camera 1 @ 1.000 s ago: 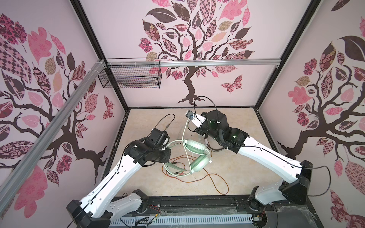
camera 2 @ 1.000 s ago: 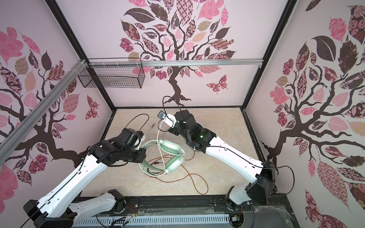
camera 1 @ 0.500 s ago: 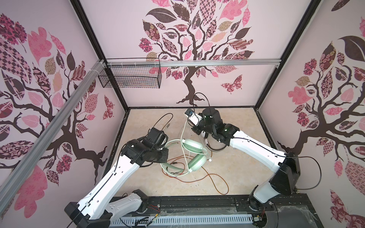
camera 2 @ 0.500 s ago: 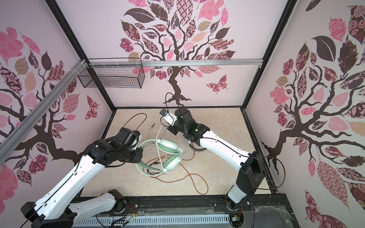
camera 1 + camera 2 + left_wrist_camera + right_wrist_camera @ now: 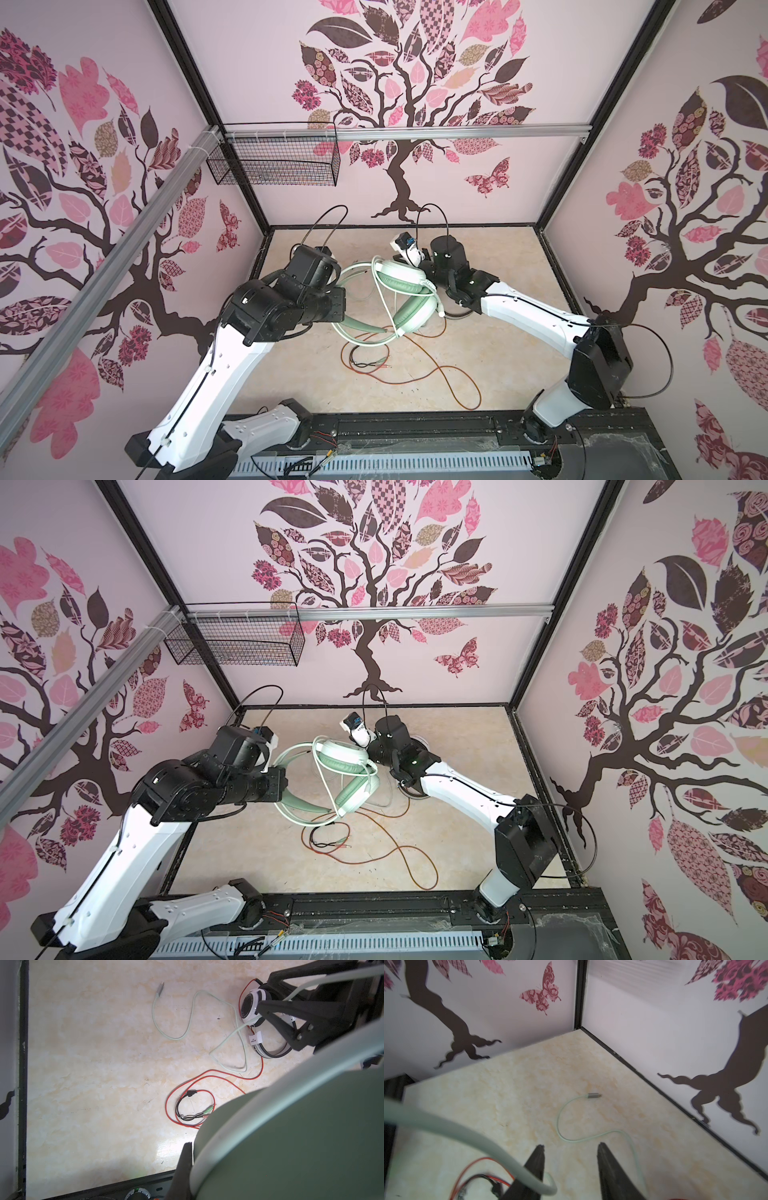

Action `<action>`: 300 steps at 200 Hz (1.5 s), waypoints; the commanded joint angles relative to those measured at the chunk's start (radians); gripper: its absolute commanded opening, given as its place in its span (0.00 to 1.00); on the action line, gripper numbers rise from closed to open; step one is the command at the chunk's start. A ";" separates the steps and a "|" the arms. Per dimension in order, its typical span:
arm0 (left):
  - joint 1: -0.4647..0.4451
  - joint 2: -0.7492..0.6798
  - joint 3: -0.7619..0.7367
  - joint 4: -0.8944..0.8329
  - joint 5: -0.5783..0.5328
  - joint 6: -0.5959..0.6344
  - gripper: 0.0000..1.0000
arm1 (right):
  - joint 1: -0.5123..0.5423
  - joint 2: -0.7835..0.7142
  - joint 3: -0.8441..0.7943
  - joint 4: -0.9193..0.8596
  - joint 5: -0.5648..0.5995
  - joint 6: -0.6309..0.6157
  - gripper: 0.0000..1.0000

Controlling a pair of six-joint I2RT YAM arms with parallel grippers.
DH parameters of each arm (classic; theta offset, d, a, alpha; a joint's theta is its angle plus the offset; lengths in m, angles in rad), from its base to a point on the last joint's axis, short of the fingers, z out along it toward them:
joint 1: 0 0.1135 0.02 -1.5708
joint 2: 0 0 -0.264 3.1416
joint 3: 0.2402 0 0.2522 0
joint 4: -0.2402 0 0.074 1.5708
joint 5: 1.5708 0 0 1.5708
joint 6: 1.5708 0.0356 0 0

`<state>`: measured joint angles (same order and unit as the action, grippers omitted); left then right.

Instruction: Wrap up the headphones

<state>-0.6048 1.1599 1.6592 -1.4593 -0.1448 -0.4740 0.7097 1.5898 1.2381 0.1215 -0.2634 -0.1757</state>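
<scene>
Right hand newly spread, empty, left hand clamped on mint headset band, cups pointing right.

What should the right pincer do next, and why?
Probably lower the open right pincer onto the slack pale green cable lying on the marble-look table just ahead and close. The jaws are empty, one loop drapes over a finger, and the mint-green over-ear headset is not fully wrapped.
</scene>
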 commanded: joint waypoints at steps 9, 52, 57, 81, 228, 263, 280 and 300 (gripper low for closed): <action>-0.001 0.038 0.158 -0.031 -0.055 -0.030 0.00 | -0.008 -0.008 -0.081 0.087 -0.081 0.088 0.87; -0.001 0.117 0.366 -0.100 -0.106 -0.058 0.00 | -0.013 -0.082 -0.234 0.122 -0.217 0.150 0.91; -0.002 0.127 0.387 -0.104 -0.108 -0.062 0.00 | -0.012 -0.093 -0.255 0.126 -0.235 0.160 0.91; 0.000 0.162 0.474 -0.117 -0.119 -0.069 0.00 | -0.013 -0.157 -0.369 0.154 -0.273 0.188 0.93; 0.009 0.273 0.670 -0.162 -0.128 -0.044 0.00 | -0.004 0.088 -0.361 0.242 -0.172 0.209 0.89; 0.015 0.280 0.673 -0.158 -0.127 -0.042 0.00 | 0.014 0.195 -0.290 0.261 -0.200 0.225 0.84; 0.017 0.282 0.674 -0.155 -0.127 -0.042 0.00 | 0.033 0.228 -0.277 0.261 -0.209 0.223 0.82; 0.019 0.282 0.674 -0.151 -0.124 -0.043 0.00 | 0.048 0.256 -0.269 0.265 -0.207 0.226 0.80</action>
<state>-0.5930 1.4528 2.2841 -1.6787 -0.2802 -0.4973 0.7345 1.7977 0.9409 0.3775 -0.4503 0.0380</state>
